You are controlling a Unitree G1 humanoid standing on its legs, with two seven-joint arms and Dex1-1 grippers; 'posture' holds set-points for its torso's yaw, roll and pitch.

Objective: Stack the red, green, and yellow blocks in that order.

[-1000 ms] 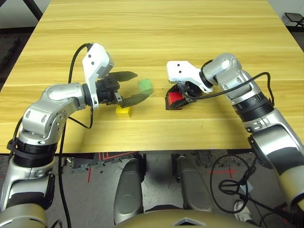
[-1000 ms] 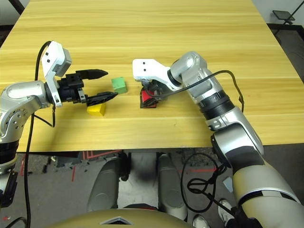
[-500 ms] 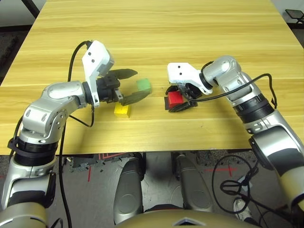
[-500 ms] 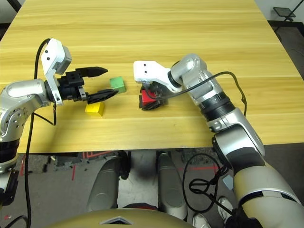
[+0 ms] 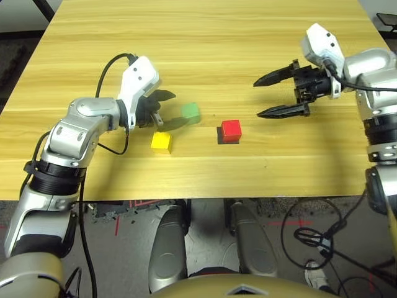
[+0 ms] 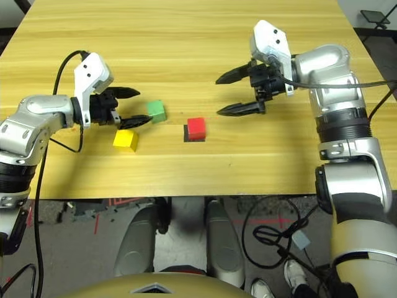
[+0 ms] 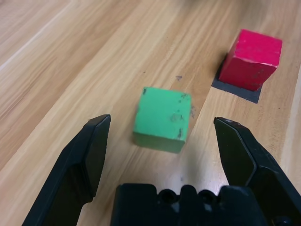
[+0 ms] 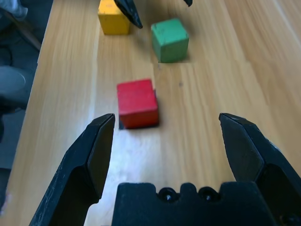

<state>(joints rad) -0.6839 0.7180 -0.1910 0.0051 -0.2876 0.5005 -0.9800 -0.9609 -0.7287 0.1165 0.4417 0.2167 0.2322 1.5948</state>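
A wooden table (image 6: 186, 37) is seen from above. A red block (image 6: 196, 128) is set on a small black patch (image 6: 187, 133) near the middle. A green block (image 6: 156, 111) is placed just to its left, and a yellow block (image 6: 125, 139) sits further left, nearer the front edge. The left gripper (image 6: 134, 106) is held wide open beside the green block. The right gripper (image 6: 225, 96) is held wide open too, up and to the right of the red block, well apart from it.

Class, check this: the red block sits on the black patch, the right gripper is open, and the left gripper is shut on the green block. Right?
Not quite. In the left wrist view the left gripper is open, its fingers apart from the green block on either side. The rest holds.
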